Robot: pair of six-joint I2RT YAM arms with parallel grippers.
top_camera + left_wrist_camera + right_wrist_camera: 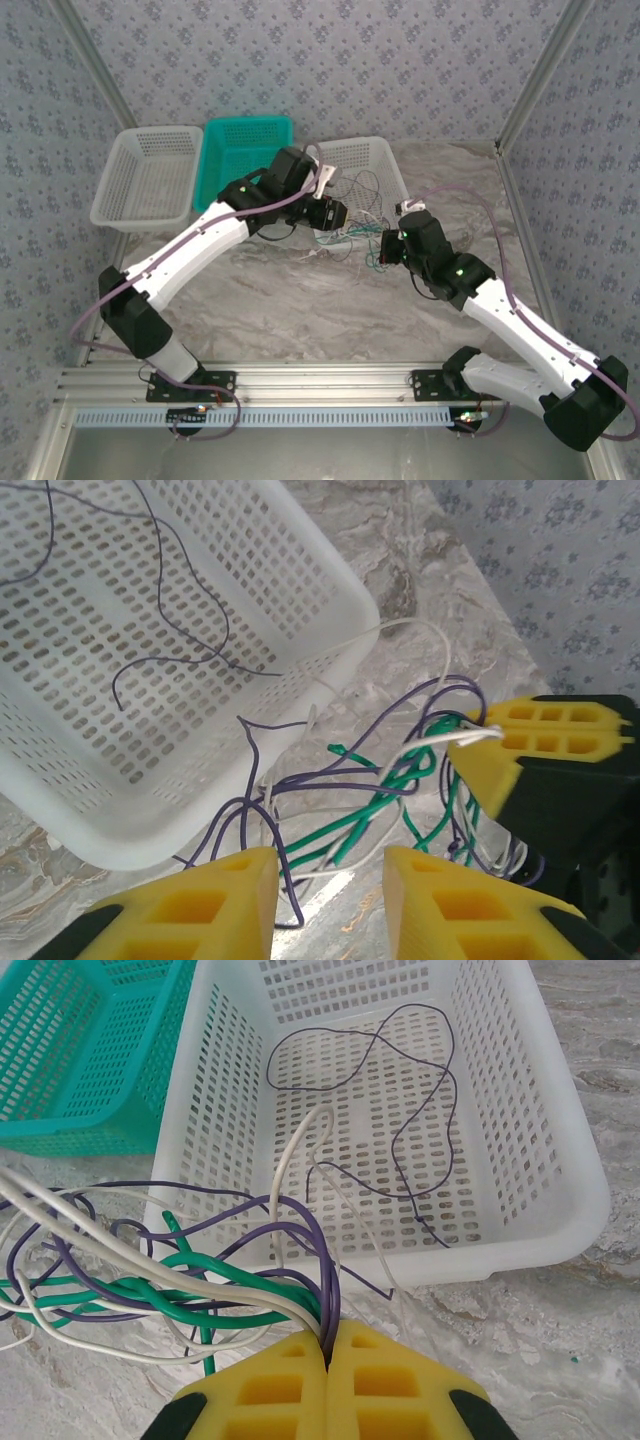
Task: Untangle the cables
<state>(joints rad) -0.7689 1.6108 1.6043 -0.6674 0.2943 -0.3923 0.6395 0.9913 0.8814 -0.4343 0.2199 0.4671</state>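
Three colours of wire, purple, green and cream, knot together where the cables [150, 1280] sprawl over the marble table [500, 1340] just in front of a white basket [570, 1190], lower left of the right wrist frame. The right gripper [328, 1355] is clamped on several strands. The left gripper [330, 880] hangs with jaws parted, holding nothing. The sound move is probably to take one strand well clear of the pinch, then draw it slowly so loops slide rather than tighten.

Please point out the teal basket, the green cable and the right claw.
teal basket [90, 1100]: right wrist view, its mesh side wall.
green cable [120, 1290]: right wrist view, its thick middle stretch.
right claw [328, 1338]: right wrist view, seam between its shut fingertips.
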